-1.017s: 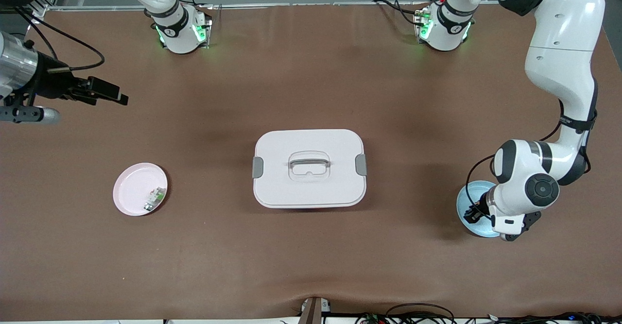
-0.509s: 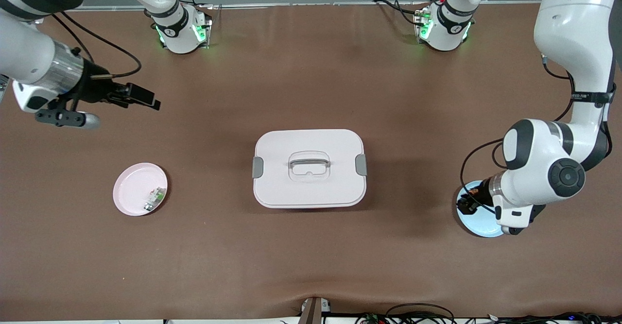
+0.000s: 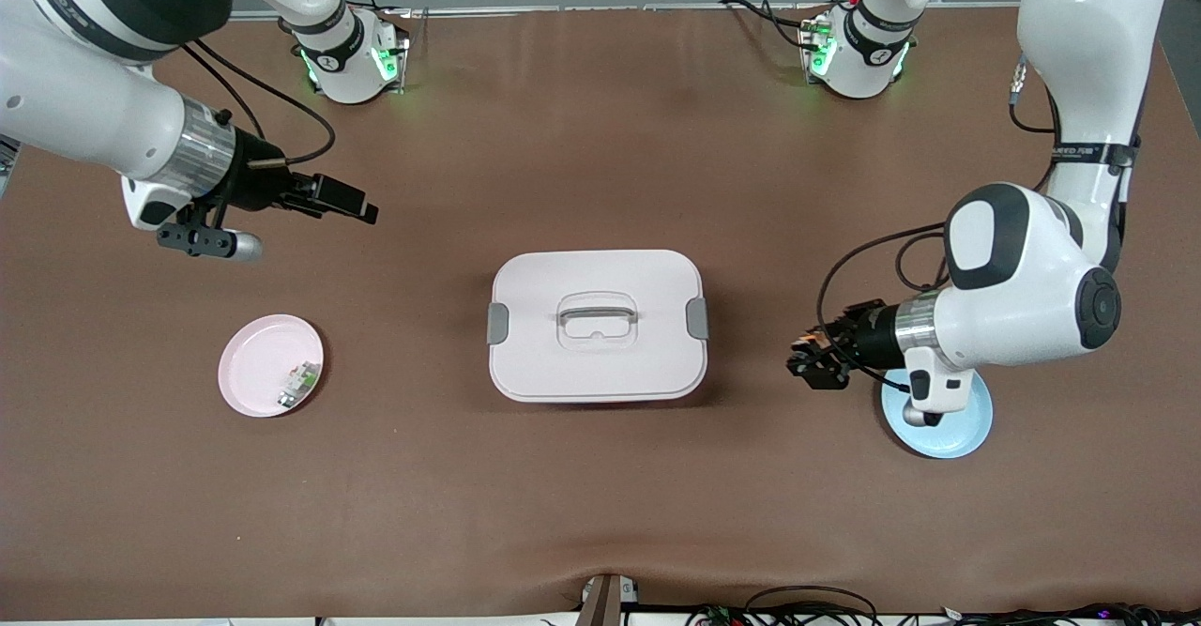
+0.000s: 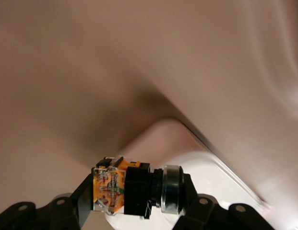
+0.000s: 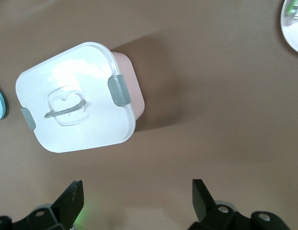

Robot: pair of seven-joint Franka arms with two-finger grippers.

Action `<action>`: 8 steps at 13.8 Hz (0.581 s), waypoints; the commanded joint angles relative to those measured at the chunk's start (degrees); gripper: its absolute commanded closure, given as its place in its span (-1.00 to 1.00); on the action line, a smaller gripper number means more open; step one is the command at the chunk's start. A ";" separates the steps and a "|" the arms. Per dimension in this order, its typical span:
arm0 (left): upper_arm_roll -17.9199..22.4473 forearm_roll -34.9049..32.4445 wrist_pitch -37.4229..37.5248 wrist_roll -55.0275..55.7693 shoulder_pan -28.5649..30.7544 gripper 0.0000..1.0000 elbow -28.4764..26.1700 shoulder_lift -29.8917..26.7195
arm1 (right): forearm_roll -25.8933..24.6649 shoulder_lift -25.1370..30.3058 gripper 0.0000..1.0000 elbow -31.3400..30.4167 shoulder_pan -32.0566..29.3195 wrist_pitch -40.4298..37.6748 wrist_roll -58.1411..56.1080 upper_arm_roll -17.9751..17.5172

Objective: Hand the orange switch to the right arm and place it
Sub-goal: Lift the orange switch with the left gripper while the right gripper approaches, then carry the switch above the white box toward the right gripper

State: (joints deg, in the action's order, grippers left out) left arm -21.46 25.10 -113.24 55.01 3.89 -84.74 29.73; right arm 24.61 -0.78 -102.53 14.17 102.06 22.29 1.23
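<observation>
Orange switch (image 4: 132, 189) — now off blue plate (image 3: 957, 434)

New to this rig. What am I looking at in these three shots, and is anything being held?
Two white Franka arms work at a brown table. One picture looks down from across the table; the other two come from wrist cameras. The left gripper, between the white lidded box and the pale blue plate, is shut on the small black-and-orange switch. The right gripper hangs open over bare table. A pink plate at the right arm's end carries a small green-and-white part.
</observation>
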 commanded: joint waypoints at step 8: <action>-8.86 12.60 -1.70 30.64 -5.02 0.37 6.35 -0.46 | 13.17 -1.85 -1.00 -5.75 9.29 18.78 1.09 0.44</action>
State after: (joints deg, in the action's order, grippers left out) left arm -30.23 36.80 -113.14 79.87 1.35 -79.84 28.76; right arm 35.16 -1.83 -108.01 21.49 118.01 22.54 1.22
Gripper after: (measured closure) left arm 0.260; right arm 0.000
